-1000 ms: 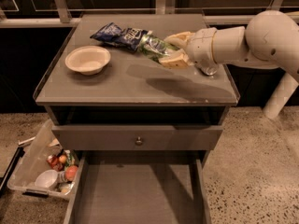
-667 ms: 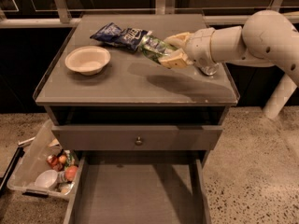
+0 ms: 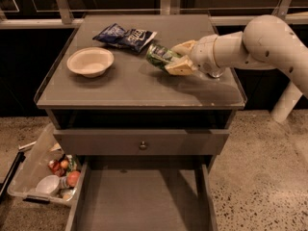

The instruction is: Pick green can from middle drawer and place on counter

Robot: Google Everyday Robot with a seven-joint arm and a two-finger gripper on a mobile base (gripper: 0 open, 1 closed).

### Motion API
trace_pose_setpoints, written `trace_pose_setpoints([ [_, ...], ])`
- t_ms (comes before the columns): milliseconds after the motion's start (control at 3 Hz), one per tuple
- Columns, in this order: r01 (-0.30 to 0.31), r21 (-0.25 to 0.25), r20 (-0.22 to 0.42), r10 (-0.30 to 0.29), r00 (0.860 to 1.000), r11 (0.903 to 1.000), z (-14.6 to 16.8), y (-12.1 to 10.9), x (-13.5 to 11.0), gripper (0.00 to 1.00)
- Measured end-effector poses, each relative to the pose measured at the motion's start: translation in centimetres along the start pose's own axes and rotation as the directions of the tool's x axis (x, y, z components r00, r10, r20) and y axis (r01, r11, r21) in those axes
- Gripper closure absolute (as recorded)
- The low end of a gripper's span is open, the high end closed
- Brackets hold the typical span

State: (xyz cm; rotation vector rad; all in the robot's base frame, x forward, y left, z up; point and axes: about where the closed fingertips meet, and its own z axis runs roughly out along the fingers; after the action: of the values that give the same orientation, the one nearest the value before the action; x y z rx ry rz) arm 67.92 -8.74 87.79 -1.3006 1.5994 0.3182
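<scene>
My gripper (image 3: pixel 174 57) is shut on the green can (image 3: pixel 160 56) and holds it tilted on its side, just above the counter (image 3: pixel 144 89), right of the middle. The can's end points left, towards the chip bag. The white arm reaches in from the right. The middle drawer (image 3: pixel 139 203) stands pulled open at the bottom, its flat grey floor bare.
A white bowl (image 3: pixel 90 61) sits on the counter's left side. A blue chip bag (image 3: pixel 124 35) lies at the back, close to the can. A closed drawer front with a knob (image 3: pixel 143 145) is above the open drawer. A clear bin of items (image 3: pixel 41 177) stands on the floor at left.
The arm has shifted slightly left over the counter with the green can still in the gripper. The bowl, bag and drawer have not moved.
</scene>
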Motion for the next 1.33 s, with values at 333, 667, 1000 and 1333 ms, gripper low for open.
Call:
trace_pose_setpoints([
  [333, -0.021, -0.017, -0.029, 0.02, 0.999, 0.9996, 0.77, 0.39, 1.15, 1.0],
  [667, -0.025, -0.027, -0.037, 0.024, 0.999, 0.9993, 1.1, 0.64, 1.49, 1.0],
  [1000, -0.025, -0.027, -0.037, 0.024, 0.999, 0.9993, 1.11, 0.64, 1.49, 0.81],
  [1333, -0.025, -0.027, -0.037, 0.024, 0.999, 0.9993, 1.11, 0.65, 1.49, 0.58],
])
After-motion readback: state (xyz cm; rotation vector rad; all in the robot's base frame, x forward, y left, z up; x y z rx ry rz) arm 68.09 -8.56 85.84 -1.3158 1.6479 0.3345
